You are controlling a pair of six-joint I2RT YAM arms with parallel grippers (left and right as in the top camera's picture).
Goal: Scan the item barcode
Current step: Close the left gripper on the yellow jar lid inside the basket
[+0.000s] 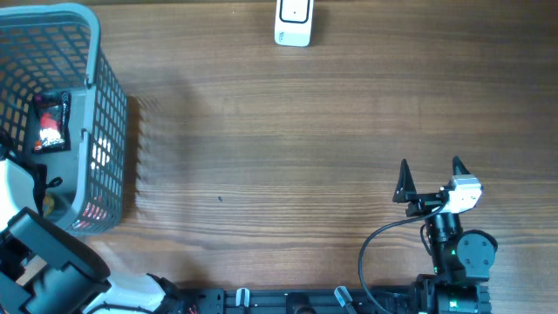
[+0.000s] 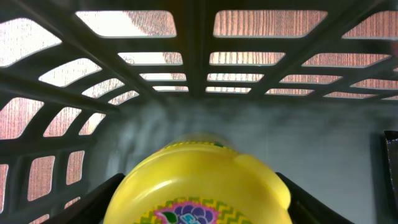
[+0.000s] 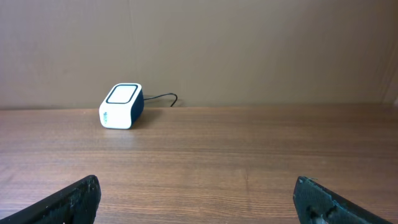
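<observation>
First, from overhead: the basket [image 1: 91,52] sits at the tabletop's [image 1: 261,148] left edge, toward the far corner. The left arm reaches into it from the near side, and its gripper is hidden in this view. A red-and-black packet [image 1: 51,122] also lies in the basket. The scanner [image 1: 294,22] stands at the middle of the far edge, well apart from the basket. The right gripper [image 1: 430,170] hovers toward the near-right corner, spread wide and empty.

From the left wrist, the left gripper [image 2: 199,177] straddles a yellow container [image 2: 199,199] low in the basket, with one finger on each side. I cannot tell whether the fingers press it or merely flank it. That is the main risk: a rounded, smooth-looking container may squirt out of a loose or off-centre grip, or tip on the lift. The basket wall rises close ahead, so a lift that is not straight up could catch the container or a finger on the mesh and drag the basket. No barcode shows here. If it ends up under a finger or turned away from the scanner, the scan would likely fail.

From the right wrist, the right gripper's jaws stand fully apart with nothing between them, and the scanner [image 3: 121,106] sits by the far edge across bare tabletop. The long carry from the basket gives a weak grip time to slip.
</observation>
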